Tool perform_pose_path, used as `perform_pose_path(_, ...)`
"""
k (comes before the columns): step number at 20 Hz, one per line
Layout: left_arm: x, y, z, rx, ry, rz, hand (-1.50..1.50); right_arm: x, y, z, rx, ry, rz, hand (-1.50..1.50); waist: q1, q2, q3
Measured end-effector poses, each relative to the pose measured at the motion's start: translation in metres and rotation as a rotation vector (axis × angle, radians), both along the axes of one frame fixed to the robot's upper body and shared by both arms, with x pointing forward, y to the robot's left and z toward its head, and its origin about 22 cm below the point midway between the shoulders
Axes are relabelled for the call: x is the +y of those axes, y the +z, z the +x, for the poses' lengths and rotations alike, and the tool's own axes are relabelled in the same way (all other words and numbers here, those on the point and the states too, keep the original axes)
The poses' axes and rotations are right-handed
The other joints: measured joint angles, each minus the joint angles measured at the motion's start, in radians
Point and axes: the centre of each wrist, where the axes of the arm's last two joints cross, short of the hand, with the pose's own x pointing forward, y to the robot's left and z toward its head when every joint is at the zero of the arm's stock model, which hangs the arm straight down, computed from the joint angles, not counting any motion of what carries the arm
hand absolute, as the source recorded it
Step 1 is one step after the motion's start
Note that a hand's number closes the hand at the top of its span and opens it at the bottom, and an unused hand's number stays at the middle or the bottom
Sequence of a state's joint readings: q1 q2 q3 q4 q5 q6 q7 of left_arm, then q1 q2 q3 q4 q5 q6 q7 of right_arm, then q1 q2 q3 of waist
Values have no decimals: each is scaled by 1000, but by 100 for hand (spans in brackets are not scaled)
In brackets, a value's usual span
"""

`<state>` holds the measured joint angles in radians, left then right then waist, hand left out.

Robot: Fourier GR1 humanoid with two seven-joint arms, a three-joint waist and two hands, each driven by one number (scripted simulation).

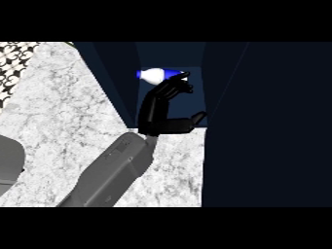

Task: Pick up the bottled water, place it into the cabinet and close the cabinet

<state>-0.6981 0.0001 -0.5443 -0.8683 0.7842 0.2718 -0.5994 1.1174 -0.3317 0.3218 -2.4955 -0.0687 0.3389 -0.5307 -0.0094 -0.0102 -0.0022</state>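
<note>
**Bottle lying in the cabinet**

Right hand (161,109) at frame centre, fingers bent, thumb spread, holding nothing. Grey forearm cut off at the lower edge. Beyond the fingertips, one bottled water (156,74) lies on its side inside the dark cabinet (269,121), long axis left-right, partly hidden; cap end hard to make out.

Steep head view, perhaps near counter (67,121).
</note>
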Motion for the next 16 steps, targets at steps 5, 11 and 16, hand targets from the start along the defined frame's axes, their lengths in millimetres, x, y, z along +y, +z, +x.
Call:
perform_pose_path(5,8,-19,-50,37,-42,-24,-150,3,0,-3,6,-30,9,-150,27,-5,1)
perform_pose_path(11,56,-32,-104,57,31,-35,-150,7,-1,-5,10,-40,13,-150,43,-6,1)
perform_pose_path(16,93,-35,-144,59,56,-48,-150,7,0,-4,42,122,-9,150,54,-5,-1)
